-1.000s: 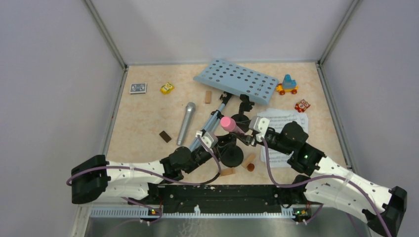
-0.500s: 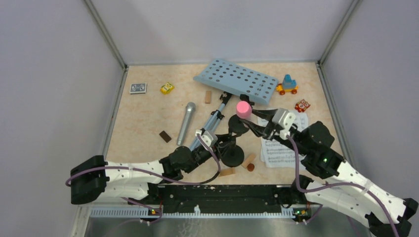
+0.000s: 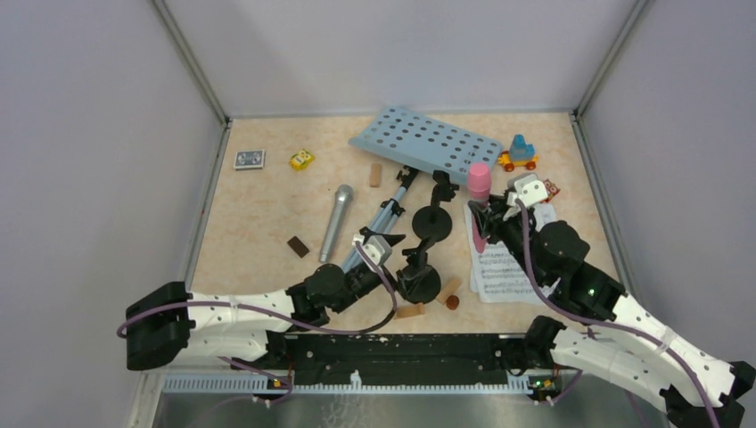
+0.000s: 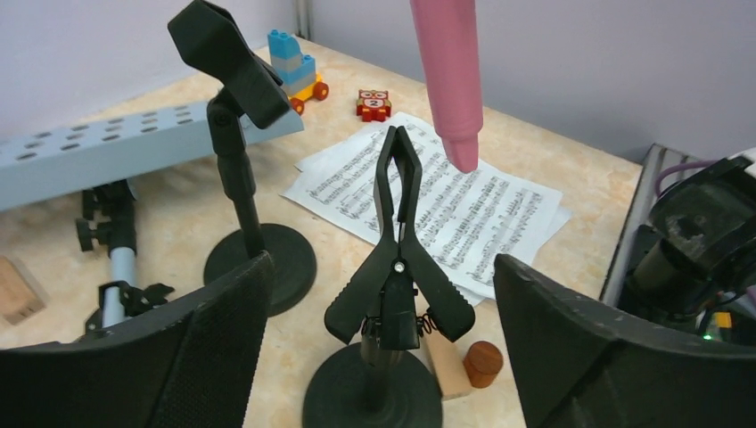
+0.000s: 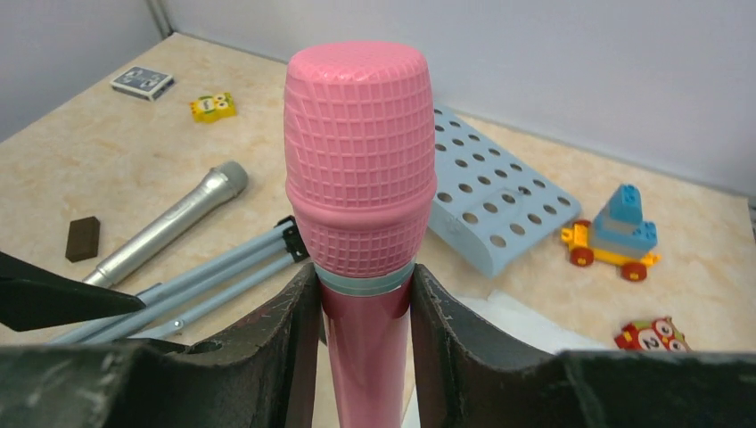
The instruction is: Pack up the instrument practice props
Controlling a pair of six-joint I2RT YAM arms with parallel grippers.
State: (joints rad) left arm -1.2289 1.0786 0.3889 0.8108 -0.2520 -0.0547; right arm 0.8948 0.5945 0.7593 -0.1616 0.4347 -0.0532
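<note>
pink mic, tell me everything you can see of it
The pink mic looks plastic: a rounded head moulded in a grid pattern, a pale grey-blue ring beneath it, then a smooth, darker pink handle tapering to a blunt tail. It stands roughly upright, head up, held aloft by the right end effector, whose fingers clamp the handle just under the ring. Its tail hangs above the sheet music, touching nothing else in view.

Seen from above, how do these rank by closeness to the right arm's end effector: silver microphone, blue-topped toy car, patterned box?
From the right end effector:
1. Blue-topped toy car, just beyond it, at the back right.
2. Silver microphone, left of centre.
3. Patterned box, far back left.
</note>
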